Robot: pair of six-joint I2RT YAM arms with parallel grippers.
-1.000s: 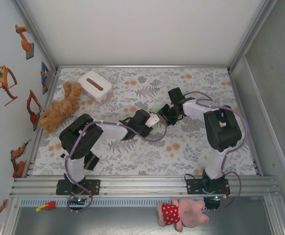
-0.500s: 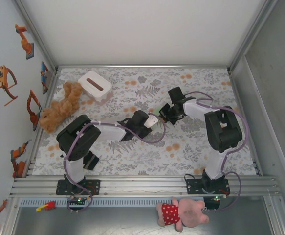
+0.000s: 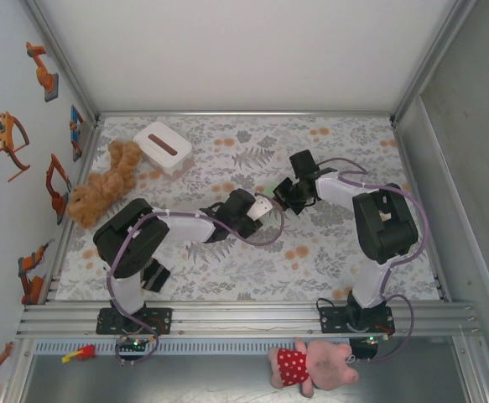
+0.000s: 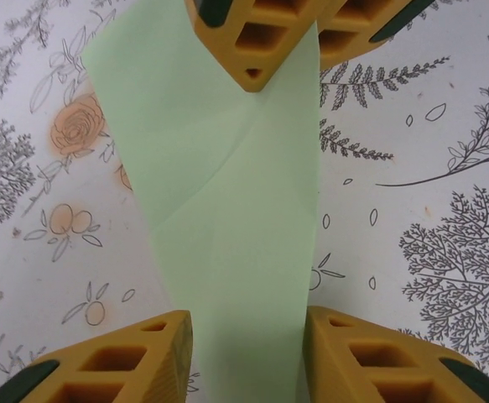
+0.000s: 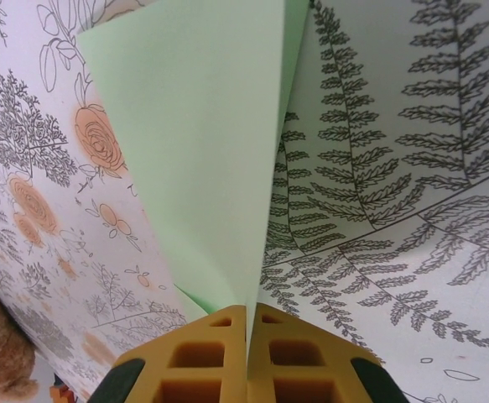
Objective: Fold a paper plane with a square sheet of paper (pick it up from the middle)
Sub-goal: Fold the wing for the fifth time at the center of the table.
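Observation:
The pale green paper [image 4: 227, 185] is folded into a long narrow shape with slanted creases and rests over the flowered tablecloth at mid-table. My right gripper [image 5: 247, 315] is shut on one end of it, and the paper [image 5: 202, 126] fans out ahead of the pinch. Its orange fingertips [image 4: 257, 50] show at the top of the left wrist view, clamped on the paper's far end. My left gripper [image 4: 246, 361] is open and straddles the near end, one finger on each side of the strip. From above, the left gripper [image 3: 263, 206] and right gripper [image 3: 283, 195] meet, with a green sliver of paper [image 3: 270, 186] beside them.
A white box with a dark slot [image 3: 162, 148] stands at the back left, and a brown teddy bear [image 3: 106, 185] lies beside it. A pink plush toy [image 3: 311, 365] lies below the front rail. Metal walls border the table.
The left arm's elbow has drifted slightly to the left and nearer the front. Both grippers and the paper stay where they were.

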